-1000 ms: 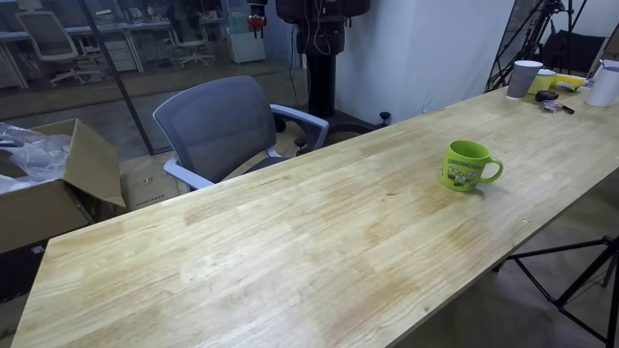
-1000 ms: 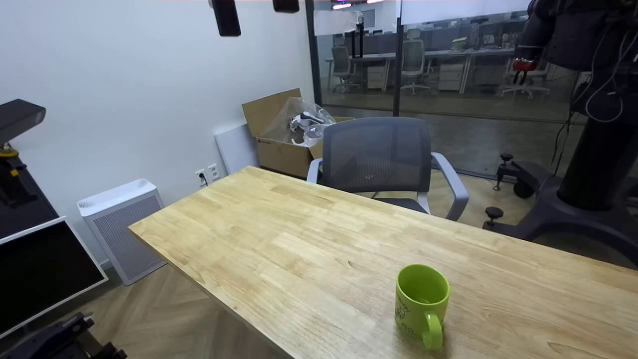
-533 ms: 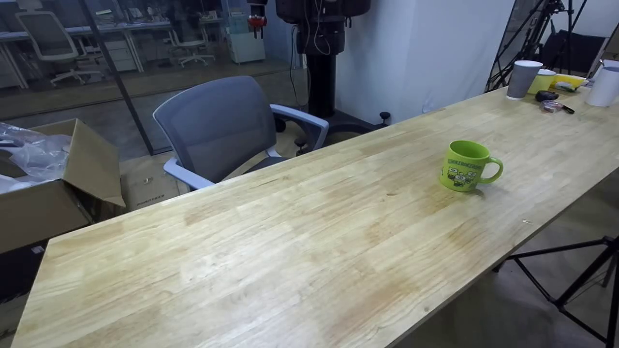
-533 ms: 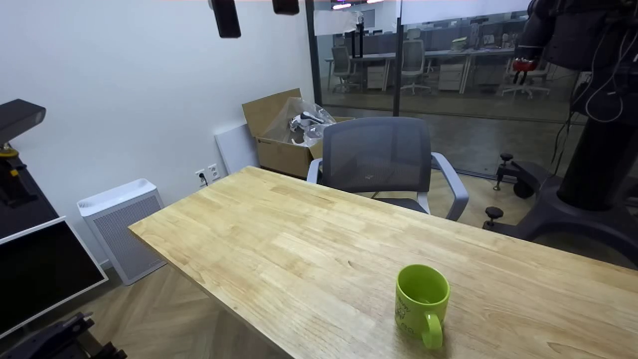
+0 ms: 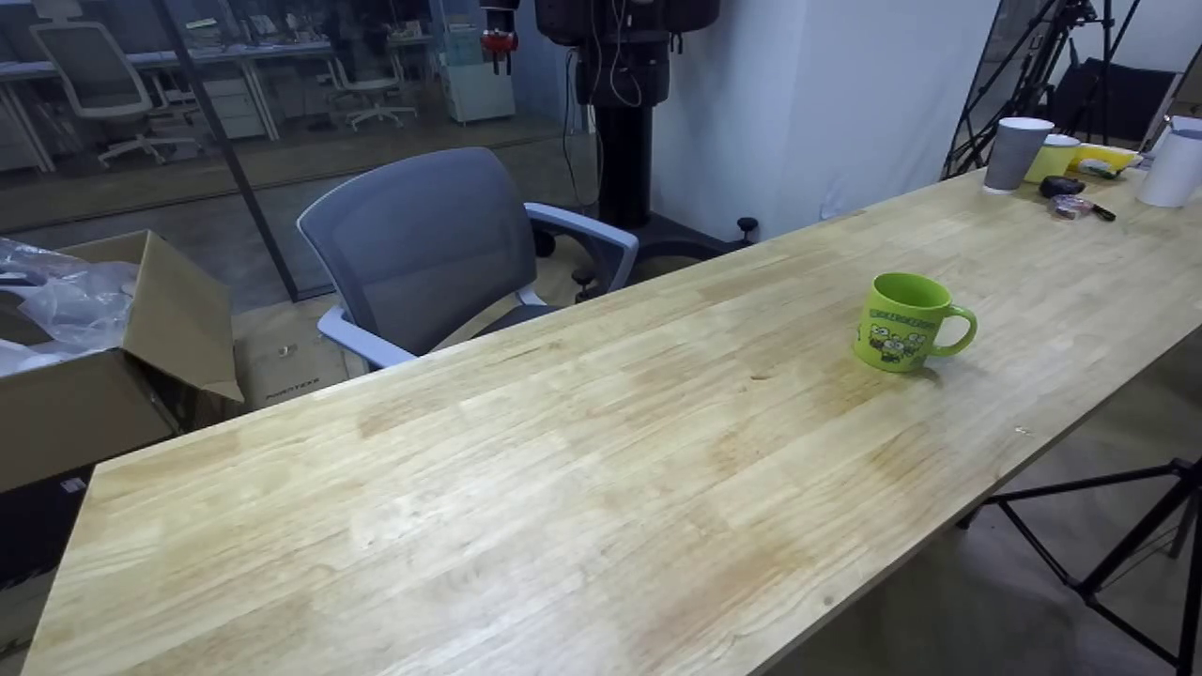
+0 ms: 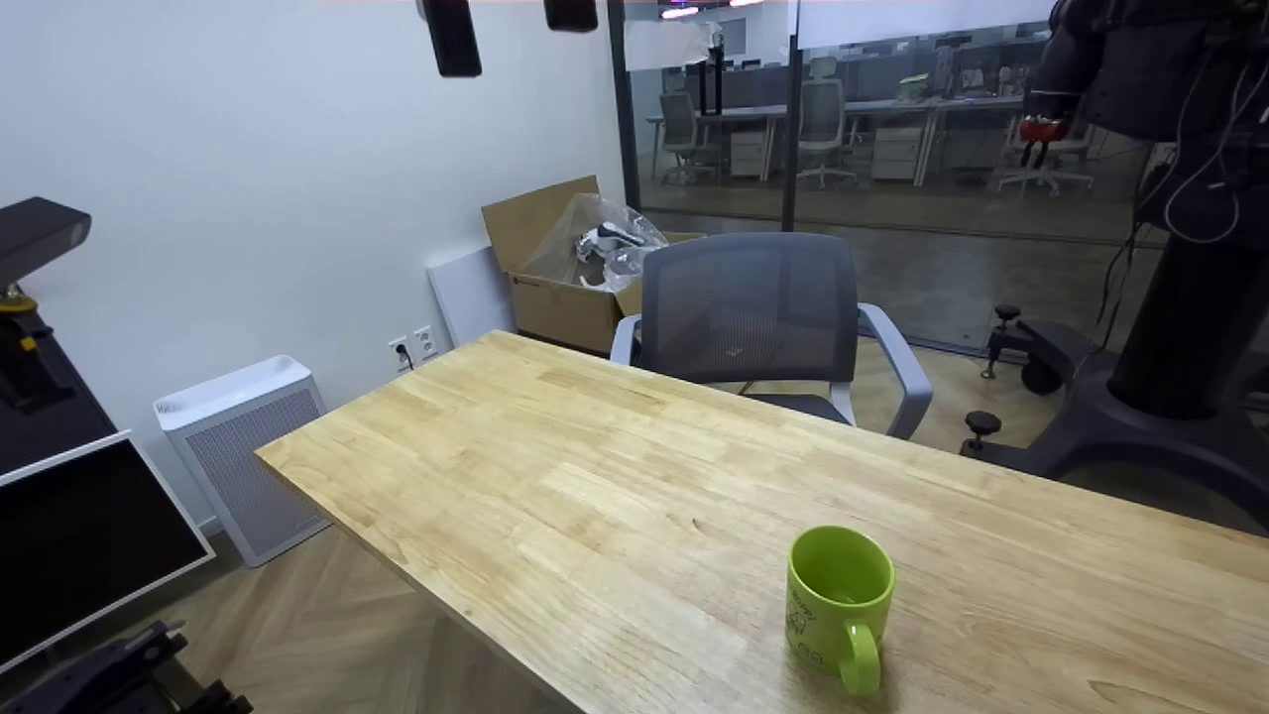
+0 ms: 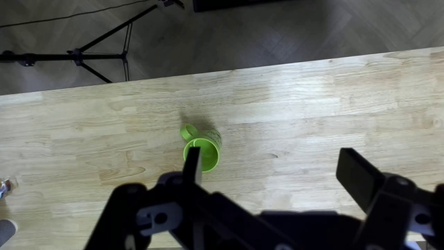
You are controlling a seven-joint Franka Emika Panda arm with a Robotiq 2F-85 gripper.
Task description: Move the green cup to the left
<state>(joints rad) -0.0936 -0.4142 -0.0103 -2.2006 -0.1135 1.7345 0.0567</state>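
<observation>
The green cup (image 5: pixel 890 330) stands upright on the wooden table (image 5: pixel 526 488), with its loop handle and a printed side showing. It also shows in an exterior view (image 6: pixel 838 605), near the bottom edge, and in the wrist view (image 7: pixel 209 157), left of centre. My gripper (image 7: pixel 270 150) is open with nothing between its fingers. It hangs high above the table; in an exterior view only its dark fingertips (image 6: pixel 454 45) show at the top edge. In the wrist view the left finger overlaps part of the cup's rim, but the gripper is well above the cup.
At the table's far right end stand a grey cup (image 5: pixel 1016 155), a yellow-green cup (image 5: pixel 1054 160), a yellow bowl (image 5: pixel 1108 158), a white container (image 5: pixel 1174 171) and small dark items. A chair (image 6: pixel 749 307) stands along one long edge. A tripod (image 7: pixel 78 55) stands beyond the opposite edge.
My gripper's fingertips have come down very slightly at the top of an exterior view. The green cup has not moved.
</observation>
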